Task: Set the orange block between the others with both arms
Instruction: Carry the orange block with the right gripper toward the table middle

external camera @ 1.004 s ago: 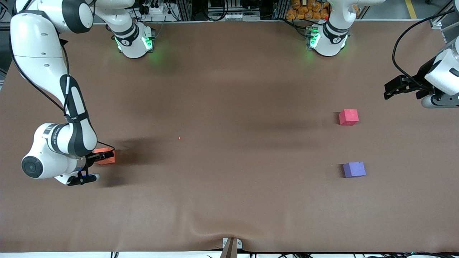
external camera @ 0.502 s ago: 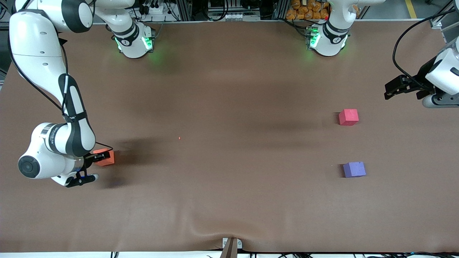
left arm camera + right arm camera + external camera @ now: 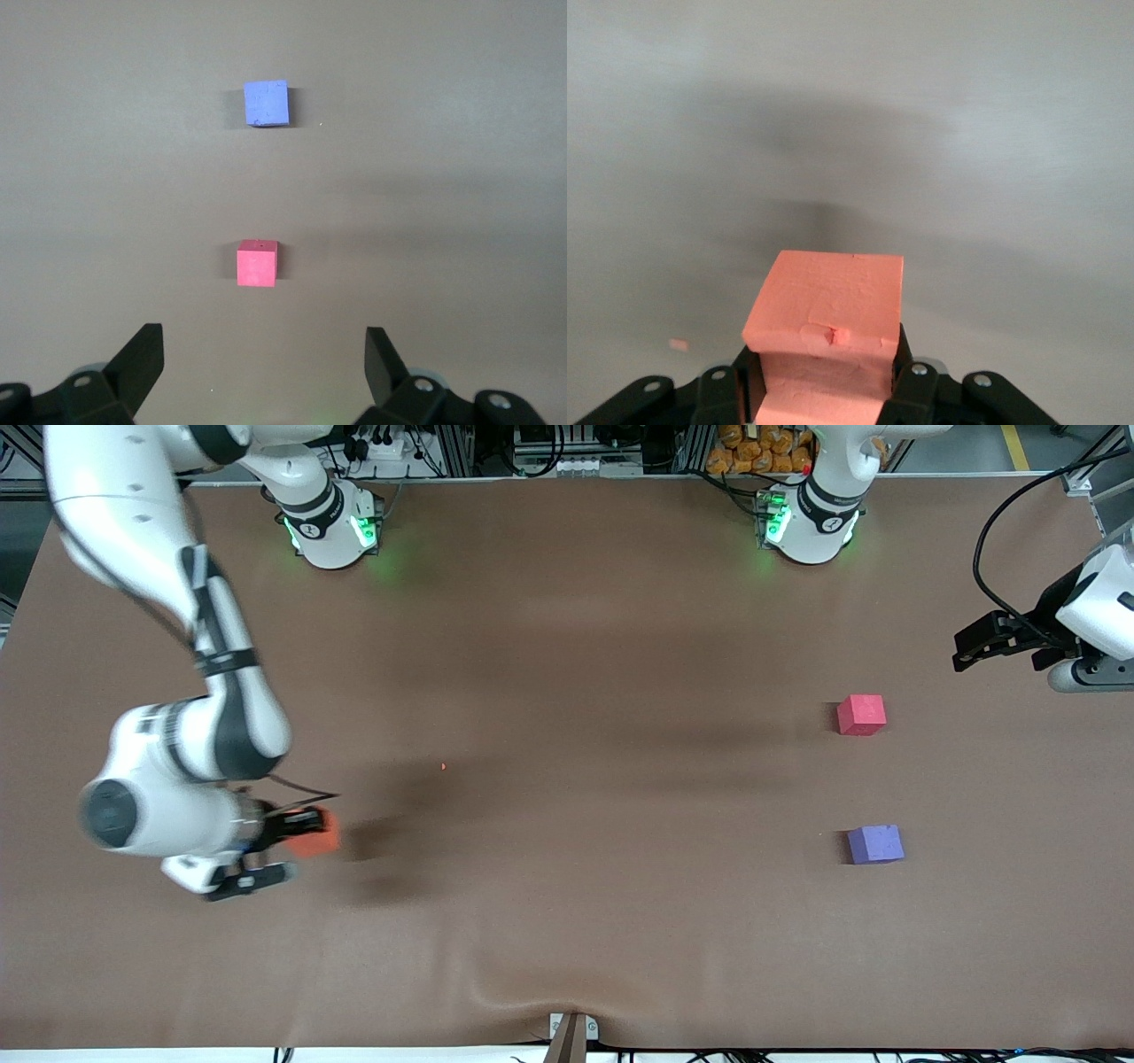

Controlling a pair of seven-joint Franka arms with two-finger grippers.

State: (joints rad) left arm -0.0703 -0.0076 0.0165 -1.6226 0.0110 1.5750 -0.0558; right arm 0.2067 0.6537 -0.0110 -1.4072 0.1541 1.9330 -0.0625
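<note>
My right gripper [image 3: 310, 831] is shut on the orange block [image 3: 317, 835] and holds it well above the mat at the right arm's end of the table. In the right wrist view the orange block [image 3: 826, 310] sits squeezed between the right gripper's [image 3: 824, 382] dark fingers, its top face dented. The pinkish-red cube [image 3: 861, 715] and the purple-blue cube [image 3: 875, 844] rest on the mat toward the left arm's end, the purple-blue one nearer the front camera. My left gripper [image 3: 970, 646] hangs open over the mat's edge there. The left wrist view shows the left gripper [image 3: 264, 343] open, with the pinkish-red cube [image 3: 257, 263] and purple-blue cube [image 3: 267, 104] ahead of it.
A brown mat [image 3: 567, 646] covers the table and wrinkles near the front edge [image 3: 523, 979], by a small clamp [image 3: 571, 1032]. A tiny orange crumb [image 3: 443, 766] lies near the middle. The arms' green-lit bases [image 3: 332, 531] [image 3: 811, 527] stand along the back.
The right gripper closed on the orange block, raised it off the mat and carried it a little toward the left arm's end. The left arm has hardly moved.
</note>
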